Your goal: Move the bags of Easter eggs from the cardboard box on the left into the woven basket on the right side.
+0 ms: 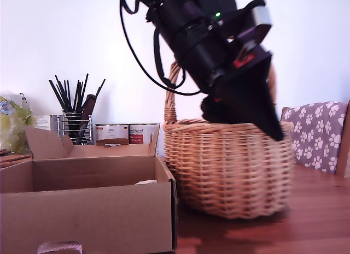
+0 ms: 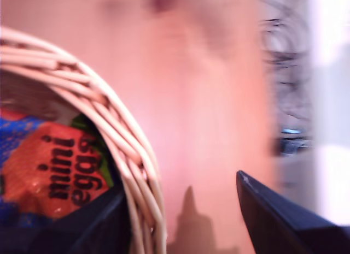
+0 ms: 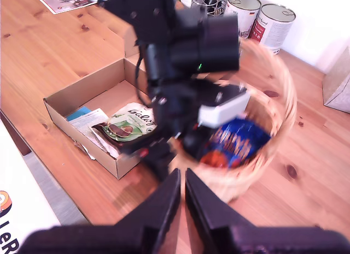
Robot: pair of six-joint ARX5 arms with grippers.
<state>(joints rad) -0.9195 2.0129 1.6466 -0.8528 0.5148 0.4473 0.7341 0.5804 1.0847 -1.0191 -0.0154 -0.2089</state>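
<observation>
two bags show between the containers: a white bag with green and brown print [image 3: 127,125] lies flat in the plain corrugated cardboard box [image 1: 82,216], beside a few paper packets, and a crinkly bag in blue and orange-red, lettered "mini eggs" [image 2: 52,169], rests on the floor of the woven basket [image 1: 229,169]. the basket is round and bulging, light-brown wicker with a braided rim and a tall arched handle, and it stands just beside the box on a reddish pine table [image 1: 306,221], toward the exterior view's right. our first gripper [image 2: 183,221] hangs over the basket's rim with its black tapered fingers spread wide apart and nothing between them; one finger sits inside the rim, the other outside above the bare table. our second gripper [image 3: 182,202] is high above, well apart from everything, its two dark fingers almost together with only a thin slit left, holding nothing. two tin cans [image 3: 257,16] and a wire holder [image 1: 74,125] of dark sticks stand behind the box.
</observation>
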